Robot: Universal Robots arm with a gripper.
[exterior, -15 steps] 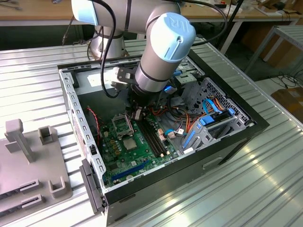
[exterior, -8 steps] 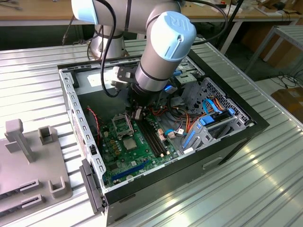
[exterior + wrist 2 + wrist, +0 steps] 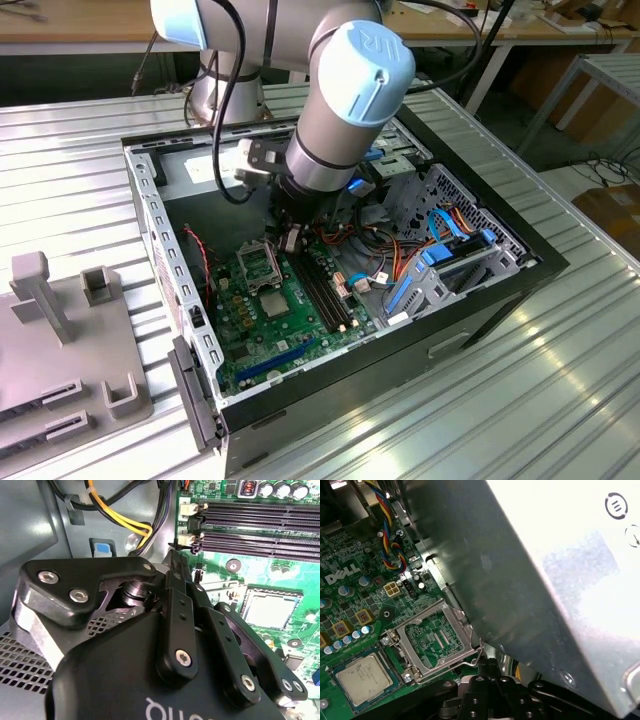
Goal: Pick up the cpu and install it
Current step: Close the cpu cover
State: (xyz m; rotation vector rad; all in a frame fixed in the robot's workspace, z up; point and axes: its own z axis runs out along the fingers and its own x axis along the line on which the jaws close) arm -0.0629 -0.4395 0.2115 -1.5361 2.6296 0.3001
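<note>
Lying beside open socket frame (image 3: 420, 618), cpu (image 3: 364, 680) (unheld), closed jaws near frame.

Your work surface is a ribbed metal tabletop (image 3: 480, 400), its slats catching bright glare along the exterior view's left and across the lower right. Behind it you have a wooden workbench (image 3: 80, 22) standing on white legs (image 3: 487, 72). Toward the exterior view's right stands a grey metal-framed table (image 3: 605, 70), with what looks like a cardboard box (image 3: 612, 212) and loose cables (image 3: 600, 160) on the dark floor (image 3: 555, 140) beside it.
</note>
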